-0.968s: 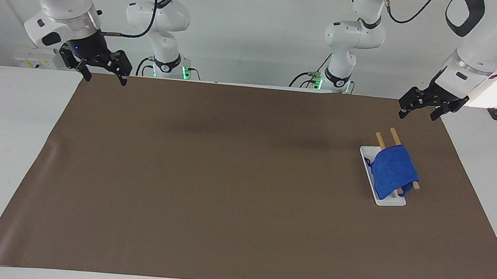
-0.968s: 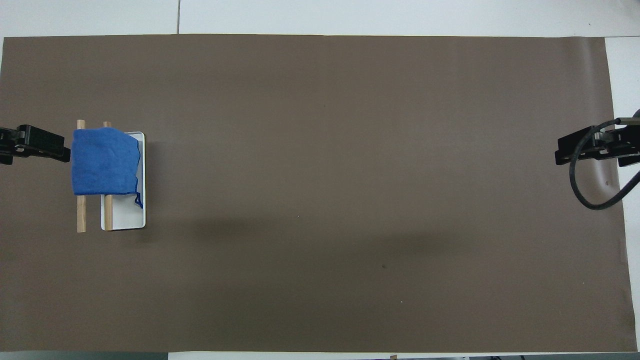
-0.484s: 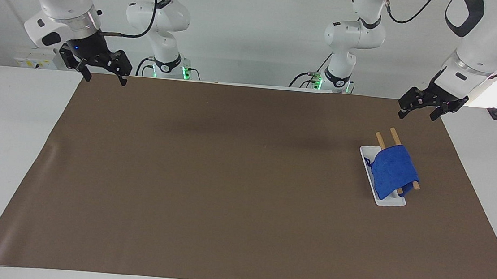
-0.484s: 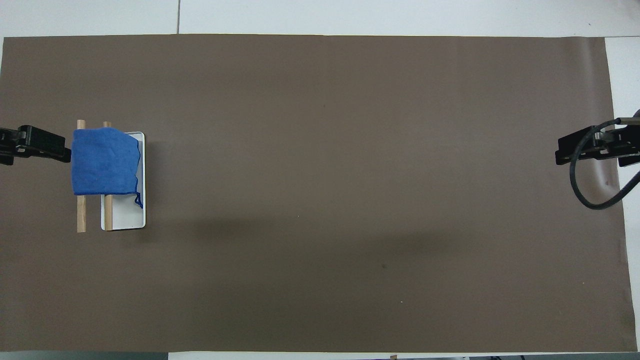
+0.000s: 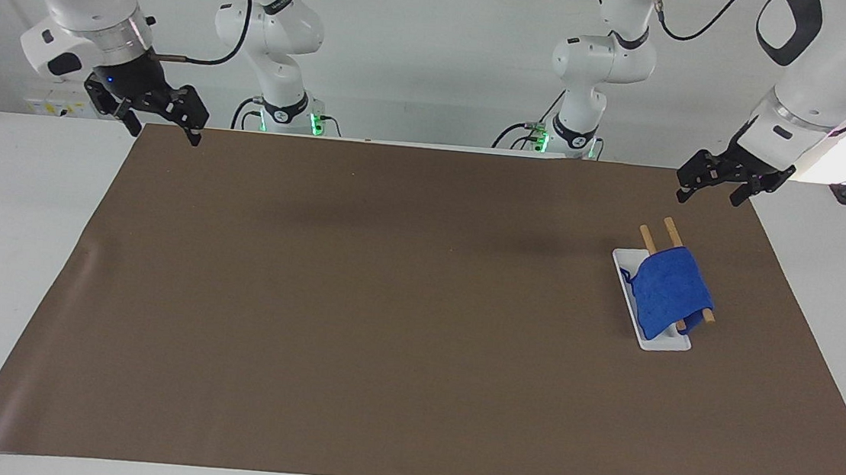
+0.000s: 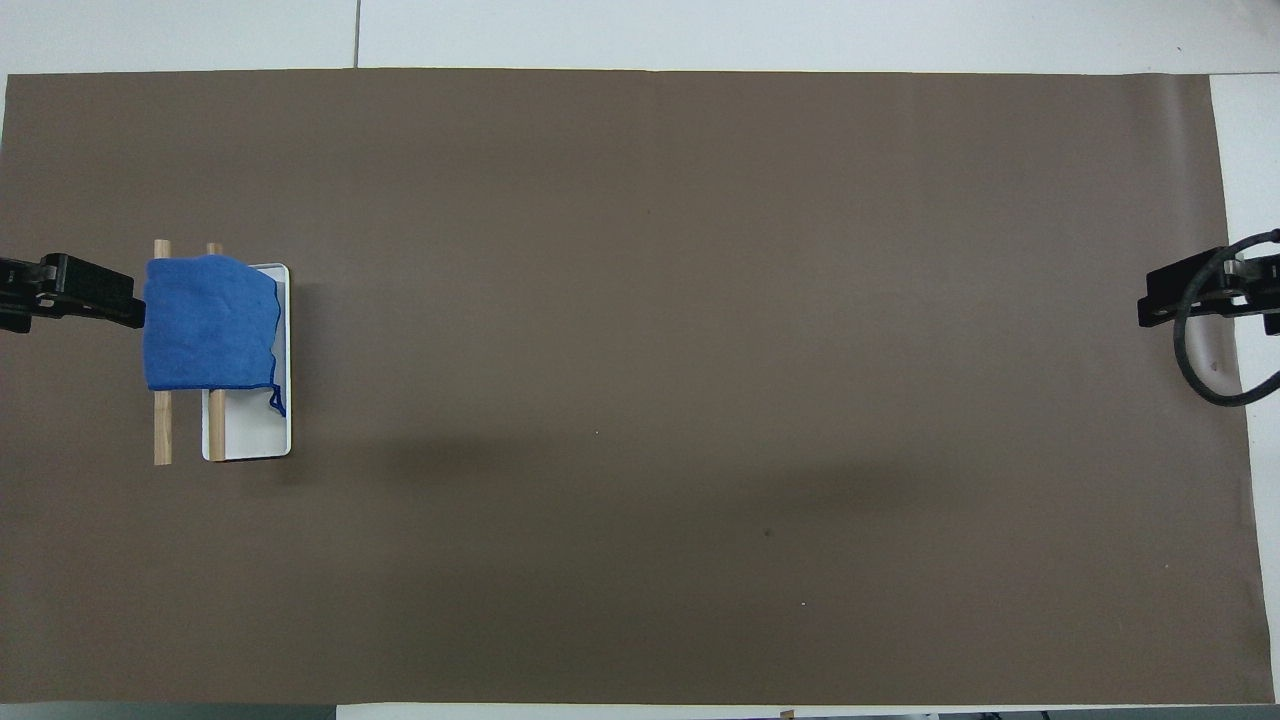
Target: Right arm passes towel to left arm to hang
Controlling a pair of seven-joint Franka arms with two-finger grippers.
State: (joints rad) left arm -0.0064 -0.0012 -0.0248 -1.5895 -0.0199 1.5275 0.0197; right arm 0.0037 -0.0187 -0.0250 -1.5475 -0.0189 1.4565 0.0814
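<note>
I see the towel (image 5: 671,290) draped over the two wooden rails (image 5: 669,230) of a small rack with a white base tray (image 5: 659,341), toward the left arm's end of the brown mat (image 5: 386,303). My left gripper (image 5: 727,180) hangs in the air above the mat's edge at that end, its fingers spread and holding nothing. My right gripper (image 5: 160,119) hangs over the mat's edge at the right arm's end, likewise spread and holding nothing, well apart from the towel.
</note>
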